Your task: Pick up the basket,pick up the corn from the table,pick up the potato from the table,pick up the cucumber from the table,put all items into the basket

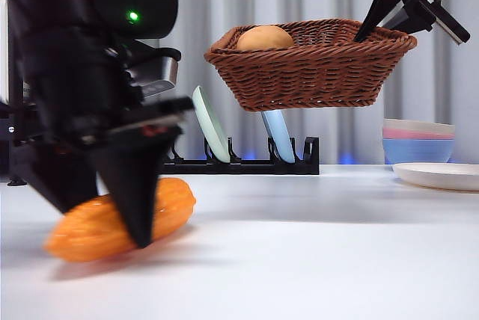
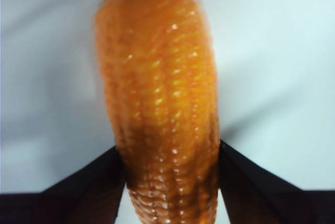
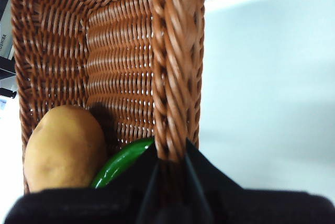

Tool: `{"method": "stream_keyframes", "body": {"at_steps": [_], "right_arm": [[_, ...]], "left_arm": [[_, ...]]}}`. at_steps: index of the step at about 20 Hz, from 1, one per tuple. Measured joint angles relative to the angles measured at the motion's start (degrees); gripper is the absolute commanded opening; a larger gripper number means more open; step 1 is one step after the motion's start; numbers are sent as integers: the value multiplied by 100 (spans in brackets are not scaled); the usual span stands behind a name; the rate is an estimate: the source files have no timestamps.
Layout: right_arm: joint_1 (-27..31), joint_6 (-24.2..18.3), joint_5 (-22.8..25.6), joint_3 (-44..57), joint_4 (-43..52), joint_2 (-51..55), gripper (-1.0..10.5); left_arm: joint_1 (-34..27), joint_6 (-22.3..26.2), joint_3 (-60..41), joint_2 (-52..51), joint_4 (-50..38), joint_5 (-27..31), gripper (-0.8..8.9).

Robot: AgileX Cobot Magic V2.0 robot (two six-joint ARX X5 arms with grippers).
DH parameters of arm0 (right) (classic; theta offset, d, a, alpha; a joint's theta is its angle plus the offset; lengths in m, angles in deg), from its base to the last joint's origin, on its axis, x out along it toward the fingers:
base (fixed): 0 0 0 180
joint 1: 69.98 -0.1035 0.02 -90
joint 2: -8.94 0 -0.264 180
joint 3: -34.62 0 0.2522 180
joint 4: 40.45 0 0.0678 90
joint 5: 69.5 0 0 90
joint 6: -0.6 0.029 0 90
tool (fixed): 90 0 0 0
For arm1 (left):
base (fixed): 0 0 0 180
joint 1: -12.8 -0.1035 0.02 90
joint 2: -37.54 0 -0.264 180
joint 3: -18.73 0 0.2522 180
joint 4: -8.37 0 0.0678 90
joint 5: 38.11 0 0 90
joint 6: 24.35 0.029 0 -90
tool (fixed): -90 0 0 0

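The orange corn [image 1: 82, 236] lies low at the near left of the white table [image 1: 322, 253]. My left gripper [image 1: 105, 224] is closing on it, and in the left wrist view both black jaws are at the sides of the corn [image 2: 159, 103] near one end [image 2: 170, 182]. The brown wicker basket [image 1: 314, 73] hangs in the air at upper right. My right gripper [image 1: 374, 30] is shut on its right rim [image 3: 172, 77], its jaws [image 3: 170, 166] clamped over the edge. Inside the basket lie the tan potato [image 3: 63, 148] [image 1: 264, 38] and the green cucumber [image 3: 123, 161].
A black dish rack [image 1: 247, 164] with a pale green plate [image 1: 209, 124] and a light blue plate [image 1: 277, 134] stands at the back under the basket. Stacked pink and blue bowls [image 1: 418, 140] and a white plate [image 1: 441, 176] sit at the far right.
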Motion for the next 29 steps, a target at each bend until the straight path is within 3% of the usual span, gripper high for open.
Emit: {"method": "stream_keyframes", "body": {"at_steps": [4,10,12,15,18,20,25,29], "right_arm": [[-2,2,0,0,-2,0,-8],[0,0,0,0,-2,0,-8],[-2,2,0,0,-2,0,-8],[-4,2,-2,0,-2,0,-8],[-61,2,2,0,-9,0,-8],[-133,2,2,0,-55,0,-8],[-400,2,2,0,-140,0,-8],[-623,2,0,0,-138,0,-8]], "left_arm": [[2,813,155,-437,986,-1047,-8],[37,2323,1034,-1408,2634,-3095,-8],[74,2800,1408,-1661,2879,-3683,-8],[105,3254,2105,-1915,2531,-4153,-8],[105,3268,2761,-1980,1646,-4079,-8],[105,3008,2992,-1982,737,-3748,-8],[114,1703,3014,-1829,-1526,-1742,-8],[114,951,3014,-1443,-2048,-2,-8]]}}
